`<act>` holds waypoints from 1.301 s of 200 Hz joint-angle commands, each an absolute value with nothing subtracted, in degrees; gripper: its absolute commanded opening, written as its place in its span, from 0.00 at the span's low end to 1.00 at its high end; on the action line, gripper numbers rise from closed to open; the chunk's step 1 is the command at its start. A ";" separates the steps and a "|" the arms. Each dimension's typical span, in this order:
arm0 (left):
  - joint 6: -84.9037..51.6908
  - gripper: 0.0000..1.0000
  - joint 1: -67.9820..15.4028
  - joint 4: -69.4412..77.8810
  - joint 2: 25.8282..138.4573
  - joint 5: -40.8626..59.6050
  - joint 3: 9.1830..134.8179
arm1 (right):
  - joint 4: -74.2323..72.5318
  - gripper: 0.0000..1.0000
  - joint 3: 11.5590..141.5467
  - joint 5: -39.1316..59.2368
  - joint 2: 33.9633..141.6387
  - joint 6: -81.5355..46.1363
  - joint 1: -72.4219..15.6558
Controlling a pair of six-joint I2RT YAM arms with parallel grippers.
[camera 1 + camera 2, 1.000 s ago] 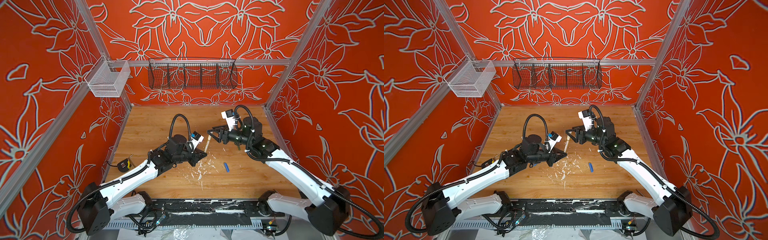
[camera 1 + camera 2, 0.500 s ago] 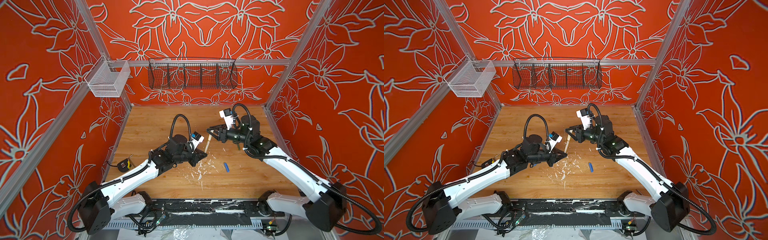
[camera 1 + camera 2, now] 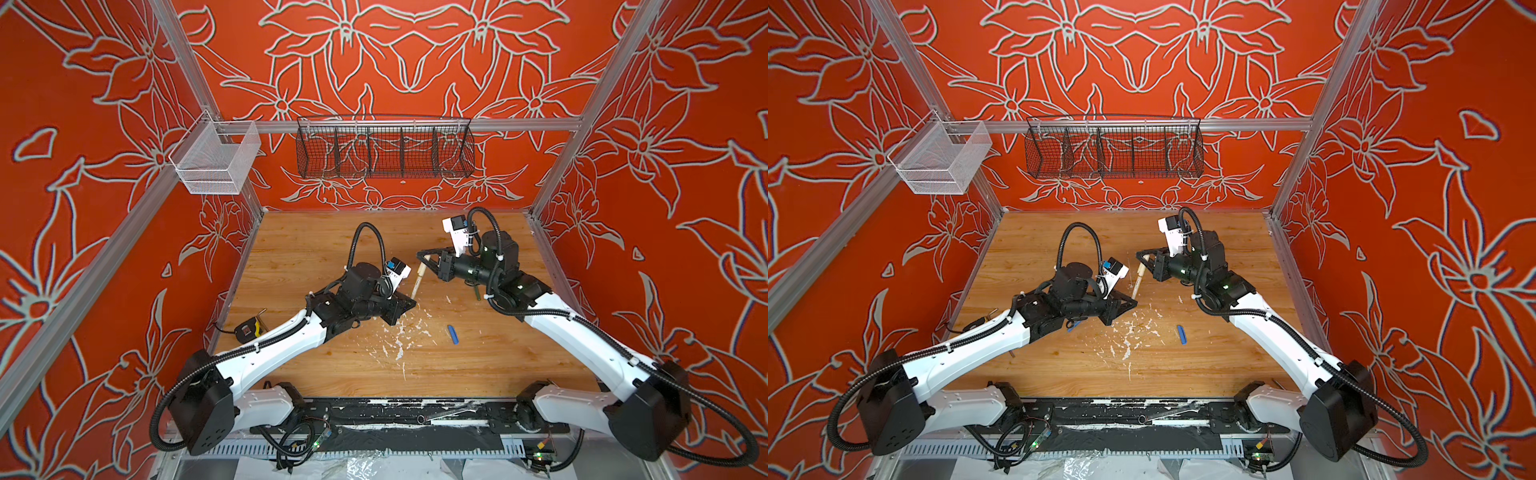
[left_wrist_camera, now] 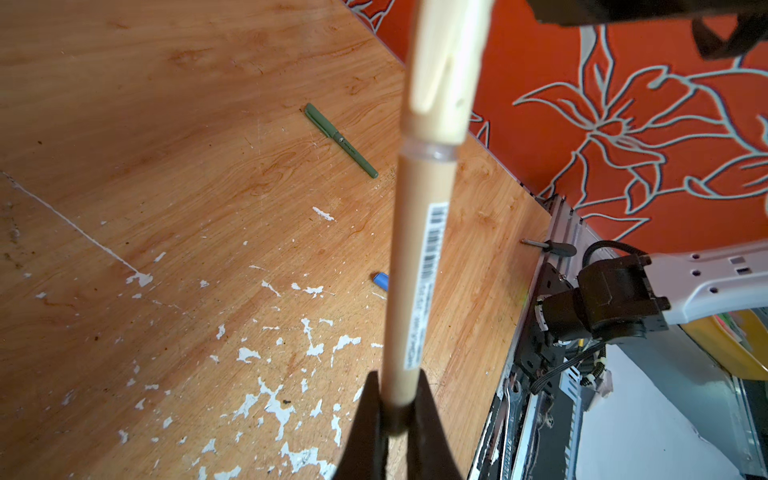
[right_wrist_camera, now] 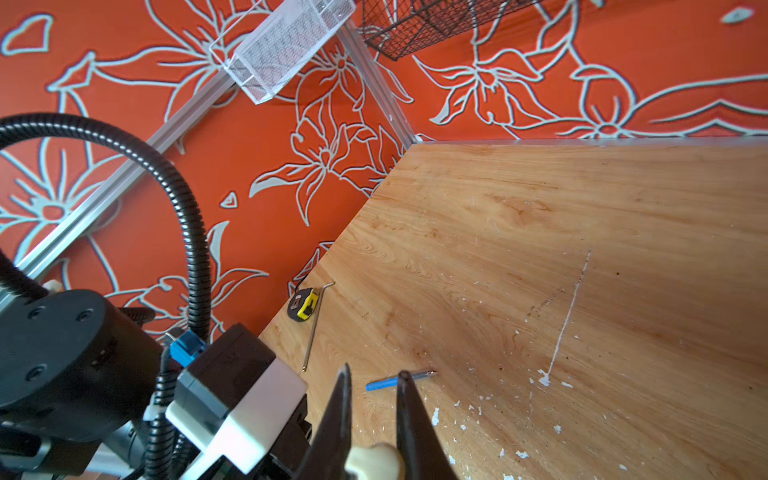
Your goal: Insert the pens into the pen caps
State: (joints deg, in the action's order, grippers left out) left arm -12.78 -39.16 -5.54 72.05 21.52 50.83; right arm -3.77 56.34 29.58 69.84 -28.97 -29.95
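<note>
Both grippers: engaged on one beige pen, held clear of the table between the two arms.
Left gripper: clamped on the pen's lower end; the barrel runs crosswise out from between its fingers.
Right gripper: closed on the beige cap, whose rounded end shows between its fingers in the right wrist view.
Cap on pen: the cap sits over the pen's far end in the left wrist view; whether it is pressed fully home cannot be told.
Governing relation: the pen's long axis runs from the left gripper up and away to the right gripper, and it stands crosswise to the fingers of both. In judgement, any seating push must follow this line; an off-axis push would lever the pen.
Other items: blue cap lies on the table, nearer the right arm. Blue pen lies uncapped by the left arm. Olive green pen lies flat near the right arm.
</note>
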 commanded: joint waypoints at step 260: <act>-21.58 0.26 -38.02 -9.57 69.54 17.58 39.96 | 15.50 0.05 59.36 15.34 97.11 -29.33 -24.64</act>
